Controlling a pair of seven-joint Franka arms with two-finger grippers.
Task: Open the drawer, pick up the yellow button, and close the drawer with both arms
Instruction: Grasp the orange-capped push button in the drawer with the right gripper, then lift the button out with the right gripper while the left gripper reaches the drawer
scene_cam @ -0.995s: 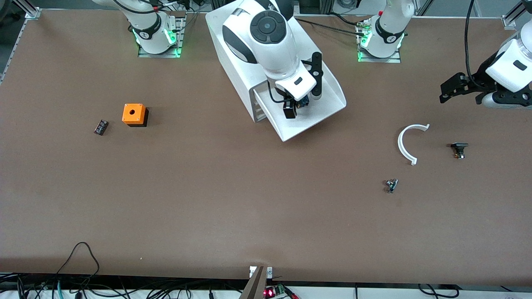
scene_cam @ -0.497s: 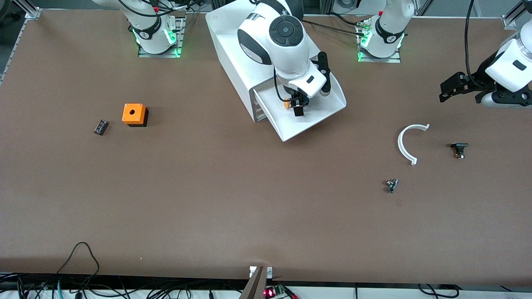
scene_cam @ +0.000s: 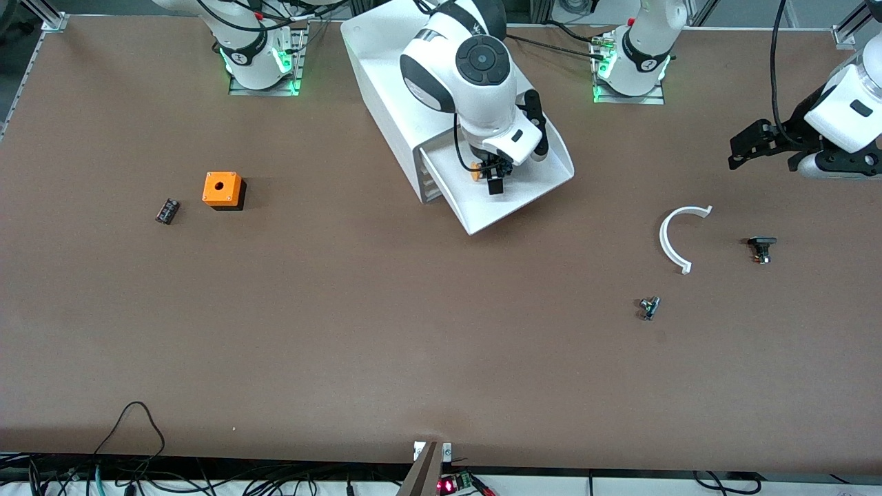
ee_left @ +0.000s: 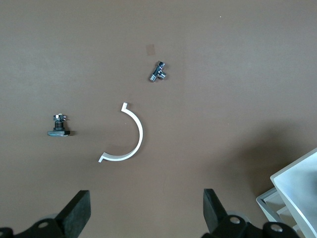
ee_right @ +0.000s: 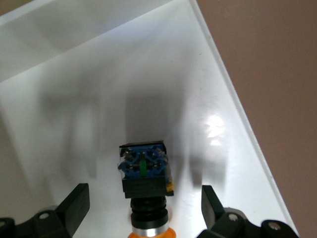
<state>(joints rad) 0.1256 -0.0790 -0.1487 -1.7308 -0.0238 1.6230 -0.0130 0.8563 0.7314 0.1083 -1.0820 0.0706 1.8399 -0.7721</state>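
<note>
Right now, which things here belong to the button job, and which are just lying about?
Job: open white plastic drawer; orange-capped button in it; right tool open over it.
Lying about: orange cube, small dark part, white curved strip, two metal fittings.

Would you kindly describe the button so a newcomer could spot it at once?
Find the big white box-shaped cabinet between the arm bases; its pulled-out white tray drawer holds one item. That is the button, lying under the open right gripper: a blue-and-black body with an orange cap, much smaller than the orange cube with a hole on the table.
</note>
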